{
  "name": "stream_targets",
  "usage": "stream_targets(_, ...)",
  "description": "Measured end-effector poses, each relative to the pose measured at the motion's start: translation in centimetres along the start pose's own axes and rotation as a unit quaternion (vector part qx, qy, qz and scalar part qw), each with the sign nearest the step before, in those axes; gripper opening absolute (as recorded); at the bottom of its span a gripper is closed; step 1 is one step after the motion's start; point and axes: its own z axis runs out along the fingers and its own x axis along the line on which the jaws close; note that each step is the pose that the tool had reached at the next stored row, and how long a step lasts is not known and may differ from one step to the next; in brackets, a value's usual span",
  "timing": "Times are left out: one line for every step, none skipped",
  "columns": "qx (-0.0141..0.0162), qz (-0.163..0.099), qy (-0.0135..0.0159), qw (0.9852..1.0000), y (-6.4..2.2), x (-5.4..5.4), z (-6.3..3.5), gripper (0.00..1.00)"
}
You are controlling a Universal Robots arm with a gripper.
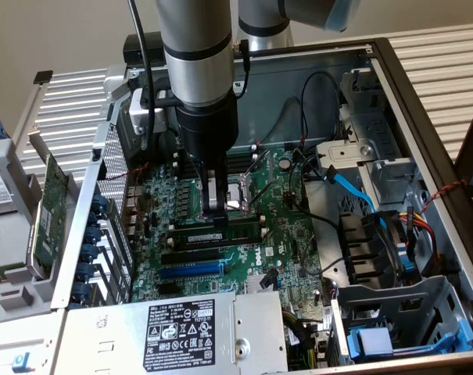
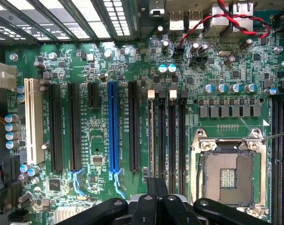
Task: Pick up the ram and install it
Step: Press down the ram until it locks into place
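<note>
Green circuit board forms the floor of the open computer case: the motherboard (image 1: 299, 238) lies flat, with the arm reaching down into it from above.

**Gripper.** The gripper (image 1: 215, 212) stands upright over the middle of the board, its fingers pressed together with no gap between them. In the exterior view its tips stand at the upper edge of the ram (image 1: 216, 233). Whether they press on that edge or stop just short of it cannot be told. In the wrist view the gripper (image 2: 157, 187) sits in line with the memory slots (image 2: 172, 136), which carry white end clips.

**Ram.** The ram stands on edge across the board, directly below the fingertips. It is just on the near side of the processor socket (image 1: 240, 199) and on the far side of the blue expansion slot (image 1: 191, 268). Its long side runs from the exterior view's left to its right, and it appears level.

**Surroundings.**
- A metal frame surrounds the open socket.
- A green expansion card (image 1: 52, 207) stands outside the case, at the exterior view's left.
- The grey power supply (image 1: 185, 328) with a black label occupies the near edge.
- A light blue cable (image 1: 353, 187) runs along the exterior view's right.
- Twisted red and black wires (image 2: 203, 23) cross the rear ports in the wrist view.
</note>
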Motion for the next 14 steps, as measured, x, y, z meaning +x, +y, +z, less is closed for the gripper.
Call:
stream_targets(0.0001, 0.0, -0.0001, 1.0, 0.01, 0.0, 0.0, 0.11)
stream_targets(0.0001, 0.0, 0.0, 1.0, 0.02, 0.0, 0.0, 0.11)
stream_targets(0.0001, 0.0, -0.0001, 1.0, 0.04, 0.0, 0.01, 0.11)
stream_targets(0.0002, 0.0, -0.0002, 1.0, 0.06, 0.0, 0.01, 0.11)
stream_targets(0.0001, 0.0, -0.0001, 1.0, 0.08, 0.01, 0.01, 0.11)
stream_targets(0.0001, 0.0, -0.0001, 1.0, 0.1, 0.02, 0.0, 0.11)
stream_targets(0.0001, 0.0, -0.0001, 1.0, 0.13, 0.02, 0.0, 0.11)
stream_targets(0.0, 0.0, -0.0001, 1.0, 0.14, 0.02, 0.0, 0.11)
stream_targets(-0.0001, 0.0, -0.0001, 1.0, 0.17, 0.02, 0.0, 0.11)
stream_targets(-0.0001, 0.0, 0.0, 1.0, 0.17, 0.03, 0.0, 0.11)
stream_targets(0.0001, 0.0, -0.0001, 1.0, 0.19, 0.03, 0.0, 0.11)
stream_targets(0.0001, 0.0, -0.0001, 1.0, 0.19, 0.03, 0.01, 0.11)
stream_targets(0.0002, 0.0, 0.0, 1.0, 0.2, 0.03, 0.01, 0.11)
stream_targets(0.0003, 0.0, 0.0, 1.0, 0.21, 0.03, 0.01, 0.11)
